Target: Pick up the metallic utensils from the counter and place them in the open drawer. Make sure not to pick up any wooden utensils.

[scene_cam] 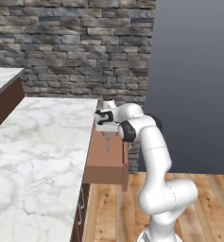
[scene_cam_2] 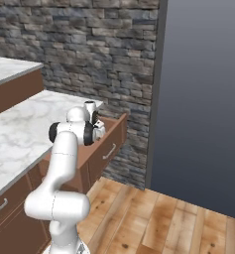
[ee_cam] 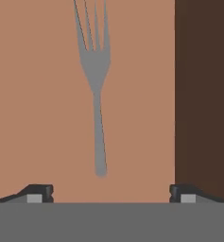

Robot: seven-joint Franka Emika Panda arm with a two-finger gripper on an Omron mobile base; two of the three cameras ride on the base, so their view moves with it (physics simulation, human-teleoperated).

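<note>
A grey metal fork (ee_cam: 97,85) lies flat on the reddish-brown floor of the open drawer (scene_cam: 105,163), its tines pointing toward the top of the hand view and its thin handle running down toward the gripper. In the left base view the same fork (scene_cam: 107,140) shows as a slim grey sliver inside the drawer, just below the hand. Nothing grips it: the gripper (ee_cam: 111,193) is spread wide, its two dark fingertips (ee_cam: 38,193) standing far apart at either side of the hand view, with the fork's handle end between them but clear of both. A darker brown band, probably one of the drawer's side walls, runs down the right of the hand view, though the close framing makes that hard to settle. From the base cameras, the drawer juts out from the end of the cabinet under a white marble counter (scene_cam: 38,156), its flat brown front panel (scene_cam_2: 111,144) with a small handle facing the room. The white arm (scene_cam: 153,165) bends over the drawer, with the gripper (scene_cam: 105,126) hanging above its inside. Behind stands a stone brick wall (scene_cam: 71,42), a plain grey-blue panel (scene_cam: 193,80) to its right, and a wooden plank floor (scene_cam_2: 158,223) below.
</note>
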